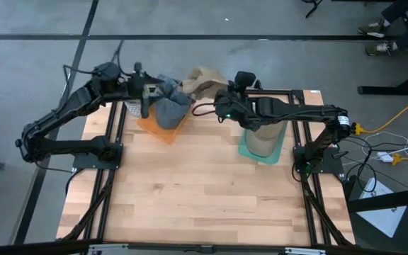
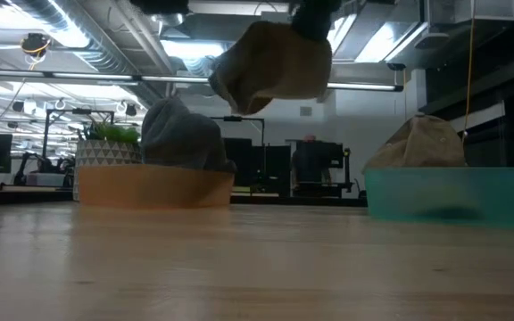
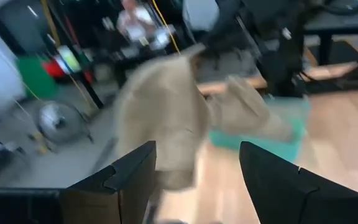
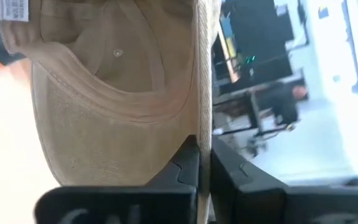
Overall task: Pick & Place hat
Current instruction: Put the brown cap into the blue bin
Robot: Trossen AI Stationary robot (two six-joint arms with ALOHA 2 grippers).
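Note:
A tan cap [image 1: 202, 79] hangs in the air past the table's far edge, held by my right gripper [image 1: 222, 101], which is shut on it. In the low view the cap [image 2: 270, 64] floats high between the two trays. My left gripper [image 1: 145, 95] is open and hovers over the orange tray [image 1: 163, 131], which holds a grey hat [image 1: 170, 110]. Its wrist view looks toward the hanging tan cap [image 3: 166, 118]. A second tan hat [image 1: 261, 138] rests in the teal tray [image 1: 271, 154] under my right arm. My right gripper [image 4: 204, 146] pinches the tan cap's brim [image 4: 203, 106] between its two fingers; the brim shows edge-on. The cap is lifted clear of everything, and its hollow inside with a white label [image 4: 14, 11] faces the wrist camera. In the low view the cap hangs below the gripper [image 2: 315, 13].
The orange tray [image 2: 150, 185] and the teal tray [image 2: 449, 192] stand along the table's far part, left and right. The near half of the wooden table [image 1: 204, 198] lies bare. A potted plant [image 2: 107, 143] stands by the orange tray, and desks show in the room behind.

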